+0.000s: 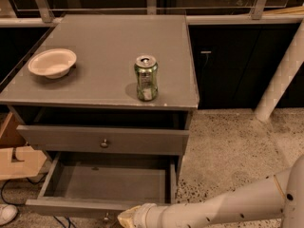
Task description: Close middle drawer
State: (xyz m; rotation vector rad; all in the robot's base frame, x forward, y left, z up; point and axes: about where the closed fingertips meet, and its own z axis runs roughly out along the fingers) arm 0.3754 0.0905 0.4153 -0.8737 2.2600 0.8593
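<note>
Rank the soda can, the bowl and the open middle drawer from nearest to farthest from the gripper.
1. The middle drawer, open, just beside the gripper at the bottom edge.
2. The can, higher up, near centre.
3. The bowl, higher up, far left.

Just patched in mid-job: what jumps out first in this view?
The middle drawer stands pulled far out, showing its plain grey inside. The white arm reaches in from the lower right, its claw at the drawer's front edge, bottom centre. On the tabletop stand a green can near the front and a pale bowl at the left.
</note>
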